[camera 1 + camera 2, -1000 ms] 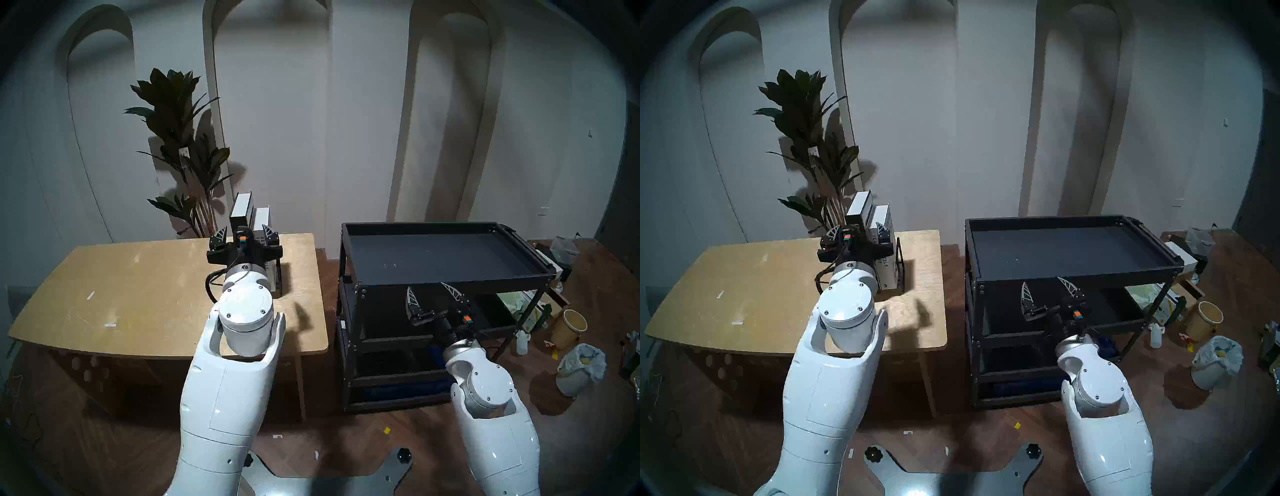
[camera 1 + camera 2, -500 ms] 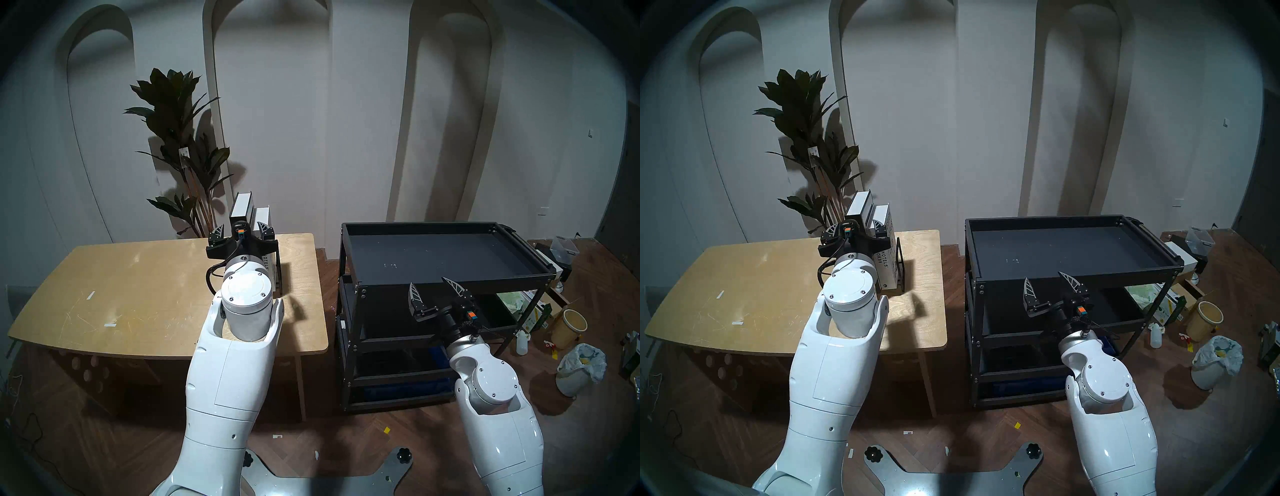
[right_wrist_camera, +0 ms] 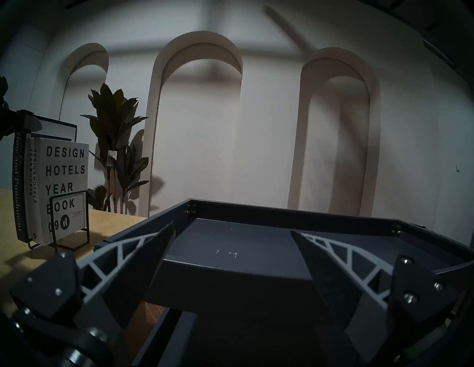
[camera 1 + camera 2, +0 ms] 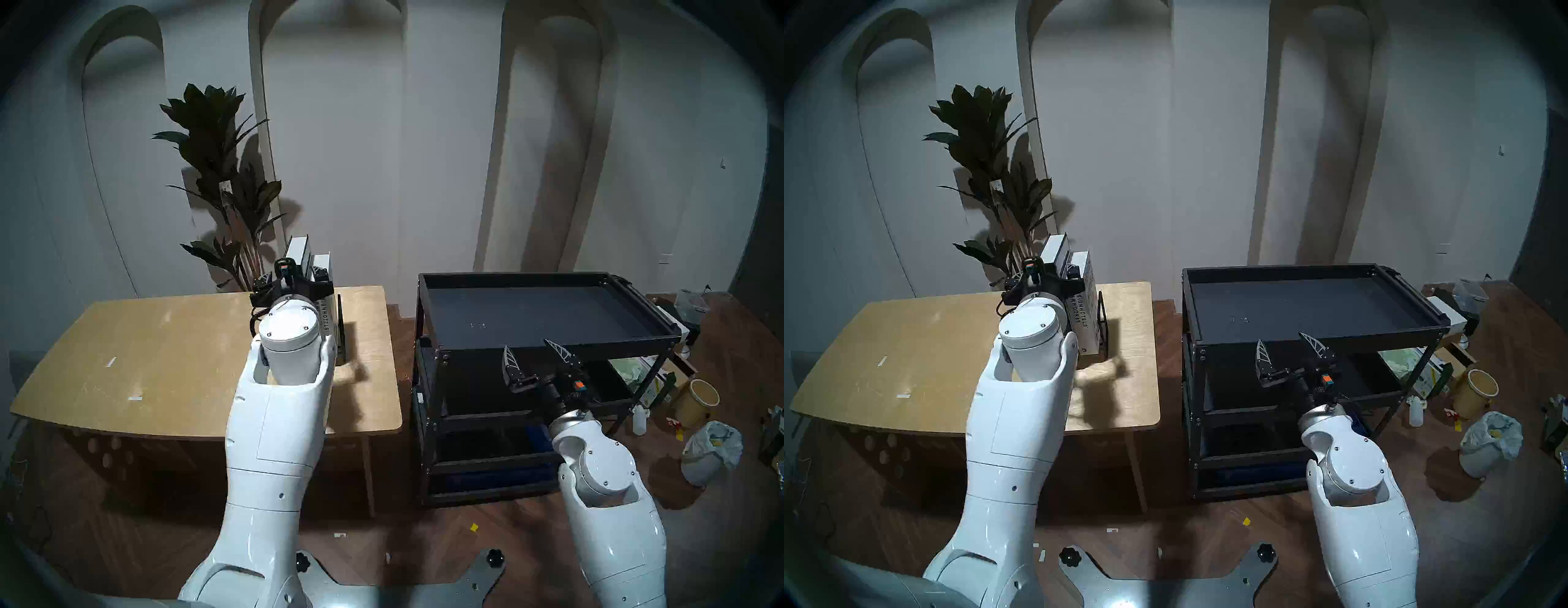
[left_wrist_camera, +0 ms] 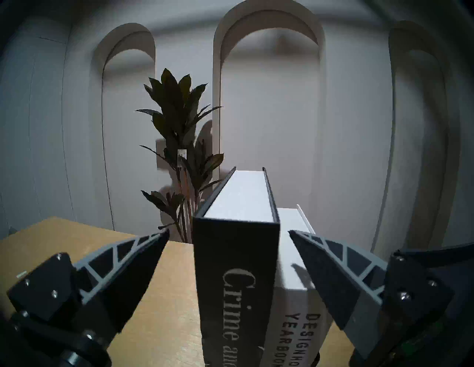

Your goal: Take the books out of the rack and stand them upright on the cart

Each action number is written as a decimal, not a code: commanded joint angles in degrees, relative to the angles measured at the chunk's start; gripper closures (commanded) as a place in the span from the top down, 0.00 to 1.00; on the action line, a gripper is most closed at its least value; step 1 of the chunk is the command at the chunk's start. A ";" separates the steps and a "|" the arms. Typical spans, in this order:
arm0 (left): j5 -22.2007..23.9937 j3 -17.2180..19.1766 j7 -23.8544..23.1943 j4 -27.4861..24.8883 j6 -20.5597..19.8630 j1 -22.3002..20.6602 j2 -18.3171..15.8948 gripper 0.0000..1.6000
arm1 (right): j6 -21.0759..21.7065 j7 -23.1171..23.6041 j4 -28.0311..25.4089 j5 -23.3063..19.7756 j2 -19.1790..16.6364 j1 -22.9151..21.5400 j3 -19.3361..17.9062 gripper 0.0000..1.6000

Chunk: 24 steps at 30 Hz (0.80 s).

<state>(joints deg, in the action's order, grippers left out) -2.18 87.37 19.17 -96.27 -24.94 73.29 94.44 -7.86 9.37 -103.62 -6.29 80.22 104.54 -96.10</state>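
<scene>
The left hand is spread wide and holds nothing. The dark book stands in the rack on the table, dead ahead between its fingers, the white book tight against its right side. Centre on the dark spine, slip the right finger between the books, then squeeze and draw straight back.

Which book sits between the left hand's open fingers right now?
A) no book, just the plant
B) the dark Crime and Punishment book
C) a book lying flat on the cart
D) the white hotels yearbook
B: in the left wrist view the dark Crime and Punishment book stands upright between the left gripper's spread fingers, with the white yearbook beside it.
</scene>
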 commanded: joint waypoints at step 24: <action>3.66 1.65 -3.48 3.88 0.21 -6.32 -1.59 0.97 | -0.36 -2.67 -1.11 2.96 0.95 -0.04 1.41 1.00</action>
<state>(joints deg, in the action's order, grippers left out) 1.28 89.18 16.22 -92.45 -25.63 69.28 92.96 -7.86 6.91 -103.56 -3.35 80.97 104.57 -94.72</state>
